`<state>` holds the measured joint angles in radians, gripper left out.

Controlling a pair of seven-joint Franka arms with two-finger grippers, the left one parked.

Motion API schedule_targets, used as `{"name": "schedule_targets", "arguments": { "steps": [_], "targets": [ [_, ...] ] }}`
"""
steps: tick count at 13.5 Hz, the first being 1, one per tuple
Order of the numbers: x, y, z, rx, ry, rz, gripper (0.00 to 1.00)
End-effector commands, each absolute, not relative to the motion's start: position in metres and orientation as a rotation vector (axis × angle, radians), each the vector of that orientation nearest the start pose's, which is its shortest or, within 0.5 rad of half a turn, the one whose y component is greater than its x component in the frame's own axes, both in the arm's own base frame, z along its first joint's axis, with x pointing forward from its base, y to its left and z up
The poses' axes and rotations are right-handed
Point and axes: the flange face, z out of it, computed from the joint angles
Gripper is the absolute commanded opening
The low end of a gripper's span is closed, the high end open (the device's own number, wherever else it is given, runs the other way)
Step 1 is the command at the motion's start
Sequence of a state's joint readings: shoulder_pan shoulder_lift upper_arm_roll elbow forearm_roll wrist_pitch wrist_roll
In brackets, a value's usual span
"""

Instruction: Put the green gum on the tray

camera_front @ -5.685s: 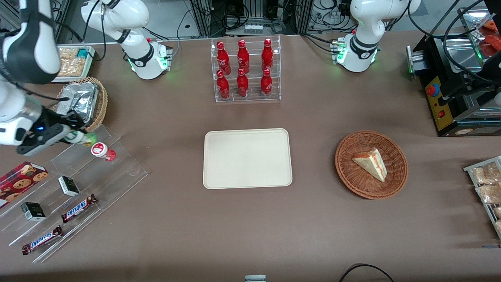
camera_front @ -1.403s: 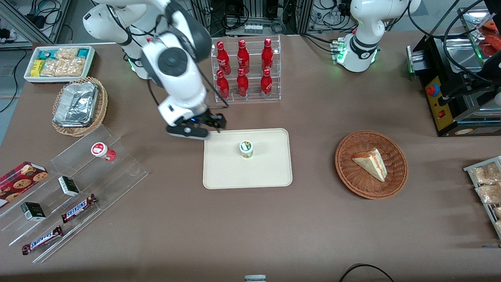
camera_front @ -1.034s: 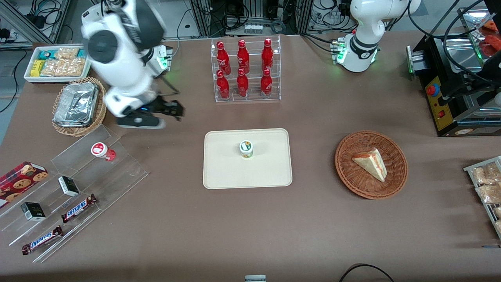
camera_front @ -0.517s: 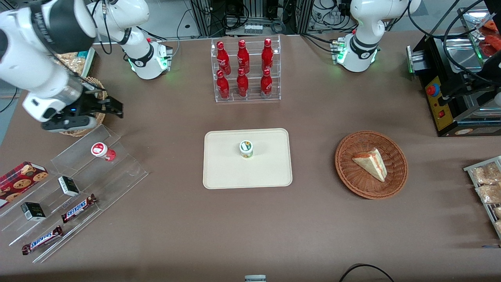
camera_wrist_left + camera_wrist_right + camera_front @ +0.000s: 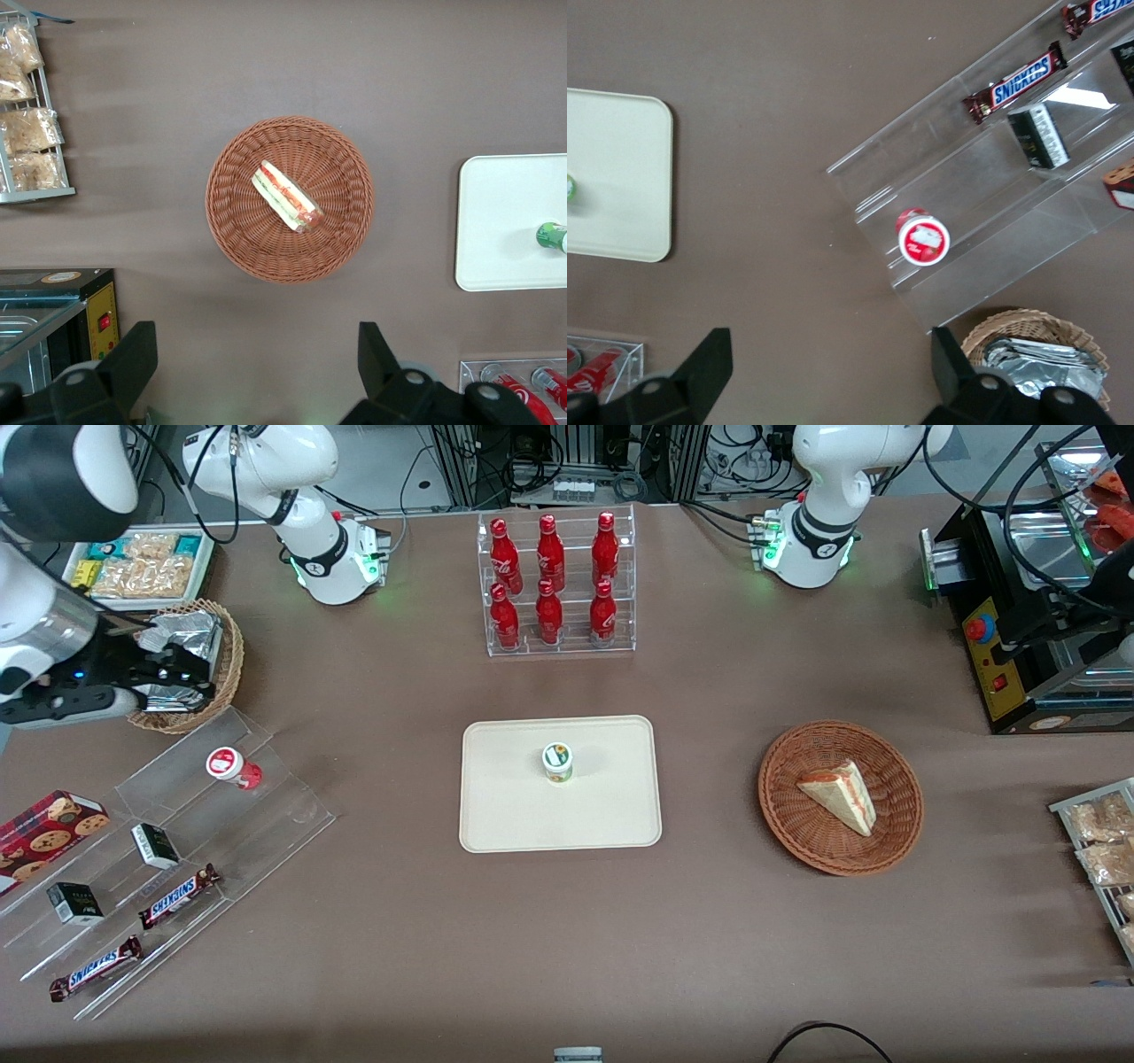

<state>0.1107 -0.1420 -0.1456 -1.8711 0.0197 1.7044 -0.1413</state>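
Front view: green gum [image 5: 557, 762] upright on the tray [image 5: 514, 815], near the tray's middle, white lid up, free of any contact. Tray flat on the brown table [image 5: 709, 921], nearer the front camera than the clear rack of red bottles [image 5: 555, 584]. Gripper [image 5: 182, 675] raised over the wicker basket of foil [image 5: 182, 664], toward the working arm's end of the table, well apart from the tray; fingers spread wide, nothing between them. Red gum [image 5: 232, 766] upright on the middle step of the clear tiered stand [image 5: 266, 815], just nearer the camera than the basket. Two Snickers bars [image 5: 177, 895] and small dark boxes [image 5: 155, 846] on the lower and middle steps. Round basket with a sandwich wedge [image 5: 840, 797] toward the parked arm's end.

Right wrist view: both fingers [image 5: 709, 367] wide apart with bare table between; red gum [image 5: 923, 239] lid-up on the stand [image 5: 992, 212]; tray corner [image 5: 620, 177] with a sliver of the green gum [image 5: 570, 188] at the frame edge; foil basket [image 5: 1036, 354] close by the fingers.

Left wrist view: sandwich basket [image 5: 291, 199] central; tray edge [image 5: 505, 221] with the green gum [image 5: 551, 236] on it.
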Motion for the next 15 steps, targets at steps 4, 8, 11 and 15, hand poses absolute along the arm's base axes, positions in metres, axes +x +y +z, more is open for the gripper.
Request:
{"name": "schedule_targets", "arguments": {
  "steps": [4, 8, 11, 15],
  "targets": [
    [0.548, -0.064, 0.586, -3.118, -0.130, 0.035, 1.00],
    [0.547, -0.064, 0.584, -3.114, -0.132, 0.058, 1.00],
    [0.548, -0.057, 0.583, -3.115, -0.140, 0.061, 1.00],
    [0.551, -0.054, 0.576, -3.116, -0.149, 0.080, 1.00]
  ]
}}
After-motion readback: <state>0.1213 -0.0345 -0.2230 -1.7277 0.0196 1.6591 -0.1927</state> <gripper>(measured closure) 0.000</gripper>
